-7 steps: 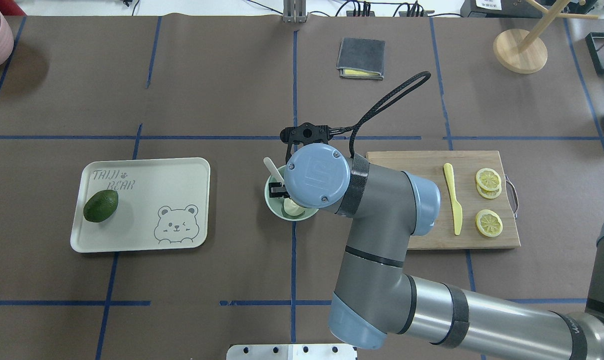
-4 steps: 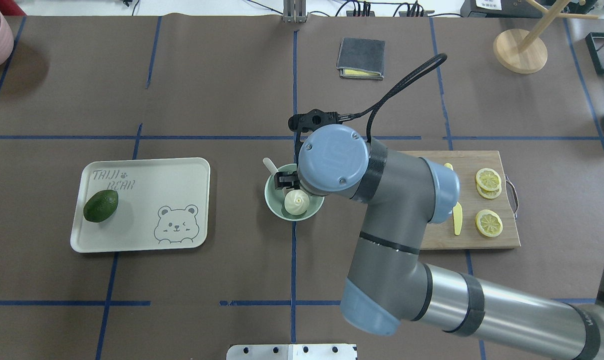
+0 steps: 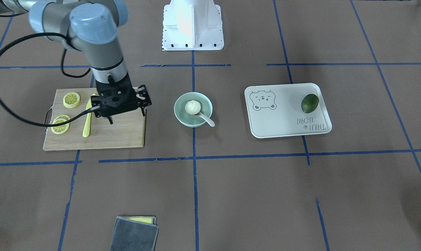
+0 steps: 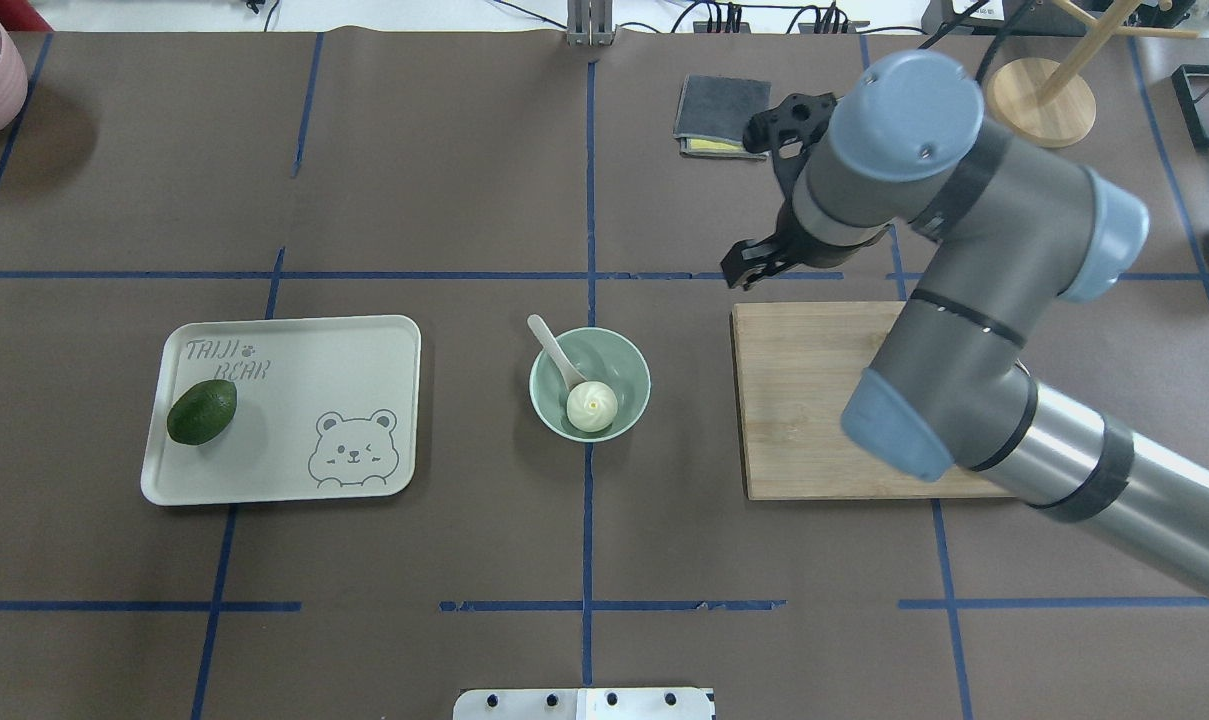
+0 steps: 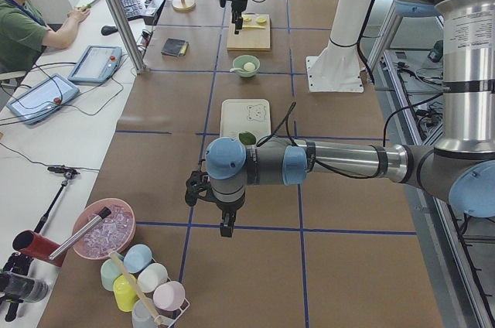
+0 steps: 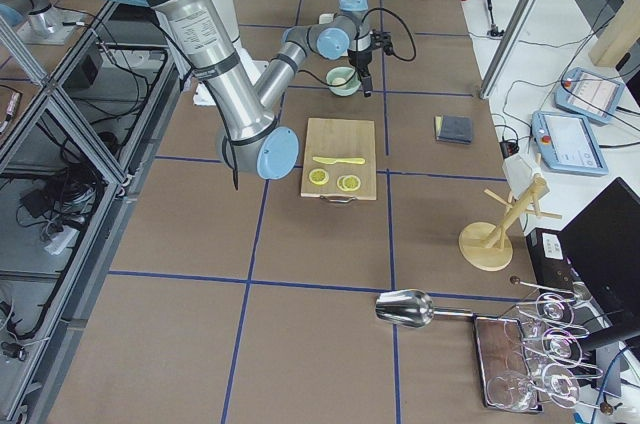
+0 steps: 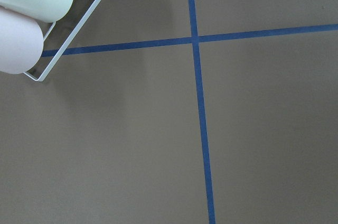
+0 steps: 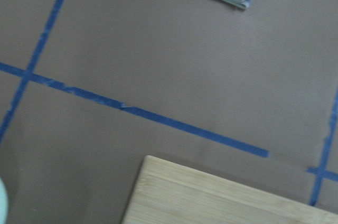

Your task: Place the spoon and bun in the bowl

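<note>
The mint-green bowl (image 4: 626, 362) stands at the table's middle, also in the front view (image 3: 182, 116). The white bun (image 4: 592, 405) lies inside it, pleated top up (image 3: 193, 107). The off-white spoon (image 4: 552, 347) rests in the bowl with its handle over the rim (image 3: 207, 120). My right gripper (image 3: 126, 117) is open and empty, raised over the wooden board's corner nearest the bowl, clear of the bowl. My left gripper (image 5: 225, 226) hangs over bare table far off to the left; I cannot tell whether it is open.
A wooden board (image 4: 804, 400) right of the bowl carries a yellow knife (image 3: 87, 120) and lemon slices (image 3: 71, 99). The bear-print tray (image 4: 294, 350) with a green fruit (image 4: 202, 411) lies left. A folded grey cloth (image 4: 722, 115) lies far back. Cups in a wire rack (image 7: 31, 2) sit near the left wrist.
My right gripper has left the bowl, risen and swung back to the right over the board. The bun stays in the bowl beside the spoon.
</note>
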{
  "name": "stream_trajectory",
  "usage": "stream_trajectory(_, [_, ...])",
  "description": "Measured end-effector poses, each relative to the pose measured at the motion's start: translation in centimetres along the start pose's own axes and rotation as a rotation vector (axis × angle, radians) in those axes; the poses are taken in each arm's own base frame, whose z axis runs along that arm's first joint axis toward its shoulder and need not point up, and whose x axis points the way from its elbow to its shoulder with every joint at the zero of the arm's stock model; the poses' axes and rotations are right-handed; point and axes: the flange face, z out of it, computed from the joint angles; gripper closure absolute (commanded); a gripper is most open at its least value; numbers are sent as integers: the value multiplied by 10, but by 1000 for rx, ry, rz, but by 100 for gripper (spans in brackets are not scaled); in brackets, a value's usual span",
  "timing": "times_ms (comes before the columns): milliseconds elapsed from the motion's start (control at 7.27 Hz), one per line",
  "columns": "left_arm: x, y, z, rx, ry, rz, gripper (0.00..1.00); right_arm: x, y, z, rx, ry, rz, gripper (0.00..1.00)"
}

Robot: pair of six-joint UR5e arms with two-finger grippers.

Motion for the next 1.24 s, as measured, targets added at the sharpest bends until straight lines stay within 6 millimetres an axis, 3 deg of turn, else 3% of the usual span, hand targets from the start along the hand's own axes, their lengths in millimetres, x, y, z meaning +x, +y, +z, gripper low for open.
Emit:
stream_trajectory(275, [0, 3, 1, -2, -2, -1, 0, 142, 3, -10, -56, 12, -134, 0])
stream_trajectory(413, [0, 3, 1, -1, -2, 3, 0, 225, 22, -19, -85, 6, -192, 0])
stream_trajectory(688, [-1, 3, 1, 0, -3, 10, 0, 378, 99, -39, -126, -3, -175, 0])
stream_trajectory(826, [-1, 4, 2, -2, -3, 10, 0, 435, 149, -46, -144, -6, -89, 0])
stream_trajectory(963, [-2, 4, 3, -4, -2, 9, 0, 474, 196, -47, -164, -8, -9, 0])
stream_trajectory(1101, [-1, 4, 3, -3, -2, 10, 0, 495, 229, -47, -179, -12, 47, 0])
stream_trajectory(1239, [0, 3, 2, -2, -3, 12, 0, 505, 248, -47, -184, -27, 83, 0])
